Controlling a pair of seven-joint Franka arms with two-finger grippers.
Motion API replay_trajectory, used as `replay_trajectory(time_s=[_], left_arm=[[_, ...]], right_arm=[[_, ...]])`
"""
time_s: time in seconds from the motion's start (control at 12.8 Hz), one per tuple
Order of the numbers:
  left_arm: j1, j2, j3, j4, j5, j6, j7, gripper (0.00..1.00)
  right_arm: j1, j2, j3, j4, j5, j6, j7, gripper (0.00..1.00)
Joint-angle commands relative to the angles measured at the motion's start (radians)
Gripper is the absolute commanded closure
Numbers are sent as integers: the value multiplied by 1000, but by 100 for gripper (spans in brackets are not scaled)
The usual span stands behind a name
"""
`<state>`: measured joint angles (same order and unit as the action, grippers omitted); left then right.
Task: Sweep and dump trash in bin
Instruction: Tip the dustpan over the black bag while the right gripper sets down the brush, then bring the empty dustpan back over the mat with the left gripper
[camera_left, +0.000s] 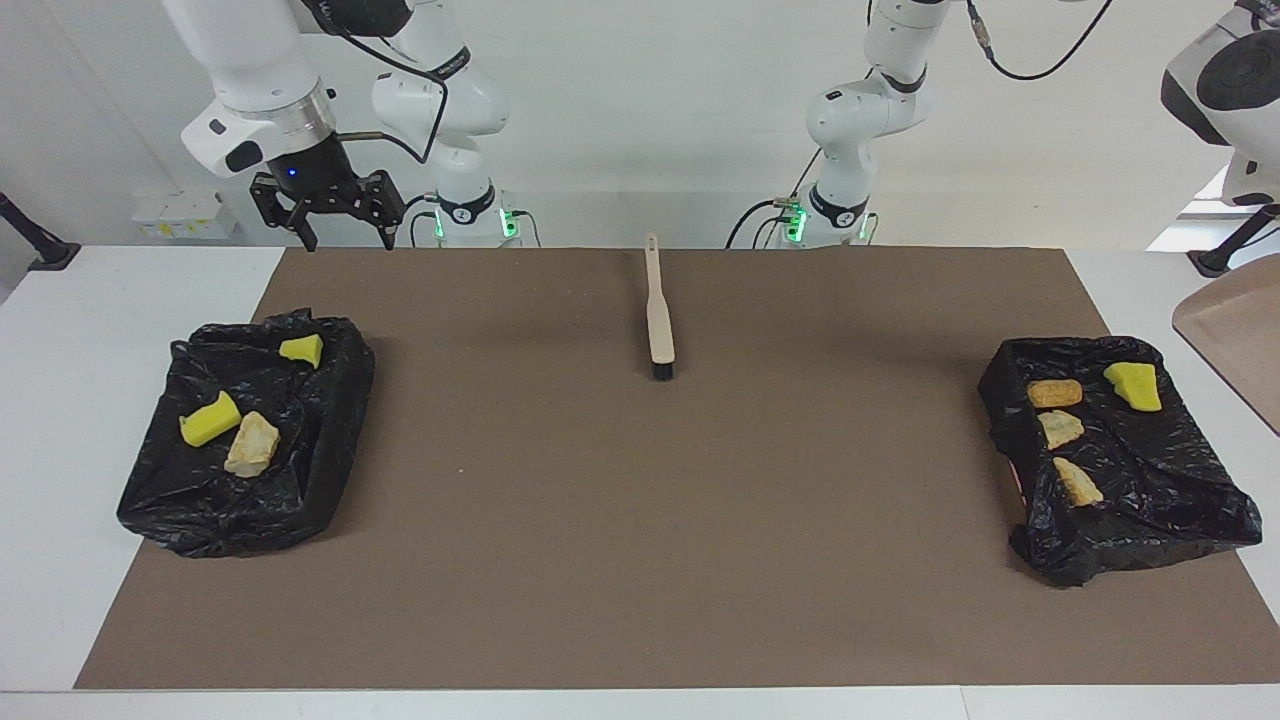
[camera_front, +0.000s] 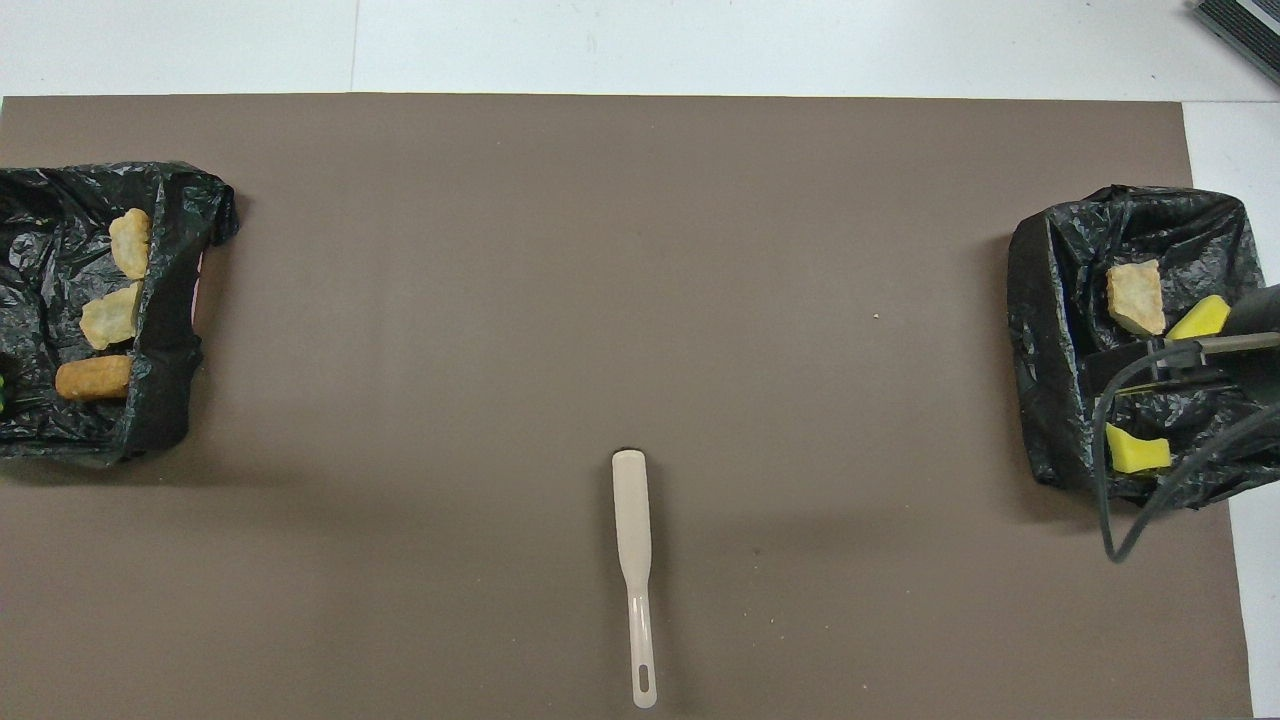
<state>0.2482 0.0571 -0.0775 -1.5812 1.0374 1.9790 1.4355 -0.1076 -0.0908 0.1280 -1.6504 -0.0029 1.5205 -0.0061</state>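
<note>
The trash lies in two black-bagged bins. The bin (camera_left: 160, 500) at the right arm's end holds two yellow sponge chunks (camera_left: 301, 349) (camera_left: 209, 420) and a tan roll (camera_left: 252, 443). The bin (camera_left: 1130, 550) at the left arm's end holds a yellow chunk (camera_left: 1133, 385) and three tan rolls (camera_left: 1054, 393). My right gripper (camera_left: 347, 240) is open and empty, up in the air over the table's edge by its bin; in the overhead view it (camera_front: 1180, 365) covers part of that bin (camera_front: 1040, 300). My left gripper is out of view.
The beige brush (camera_left: 660, 320) lies on the brown mat (camera_left: 640, 520) midway between the bins, bristles pointing away from the robots; it also shows in the overhead view (camera_front: 632, 540). A beige dustpan (camera_left: 1235, 330) shows at the view's edge past the left arm's bin.
</note>
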Motion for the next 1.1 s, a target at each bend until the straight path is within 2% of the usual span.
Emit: replay_trajectory(time_s=[0.0, 0.16, 0.39, 0.55, 0.7, 0.86, 1.02], left_arm=[[-116, -59, 12, -33, -68, -118, -29, 100], [-179, -75, 12, -43, -114, -175, -52, 100], [-210, -80, 10, -59, -297, -172, -166, 100], [-301, -82, 10, -62, -364, -186, -388, 100], [-383, -88, 8, -53, -433, -302, -507, 100], [-405, -88, -16, -54, -520, -365, -692, 100], [-415, -85, -47, -72, -620, -356, -962, 100]], right_arm=[[-6, -3, -2, 0, 24, -20, 11, 0], [-3, -15, 2, -11, 26, -26, 17, 0], [-3, -35, 4, -43, 26, -16, 52, 0], [-3, -33, 4, -40, 27, -16, 60, 0], [-4, -30, 4, -37, 26, -17, 49, 0], [-4, -29, 2, -34, 26, -17, 49, 0], [-6, -29, 2, -34, 26, -16, 49, 0]])
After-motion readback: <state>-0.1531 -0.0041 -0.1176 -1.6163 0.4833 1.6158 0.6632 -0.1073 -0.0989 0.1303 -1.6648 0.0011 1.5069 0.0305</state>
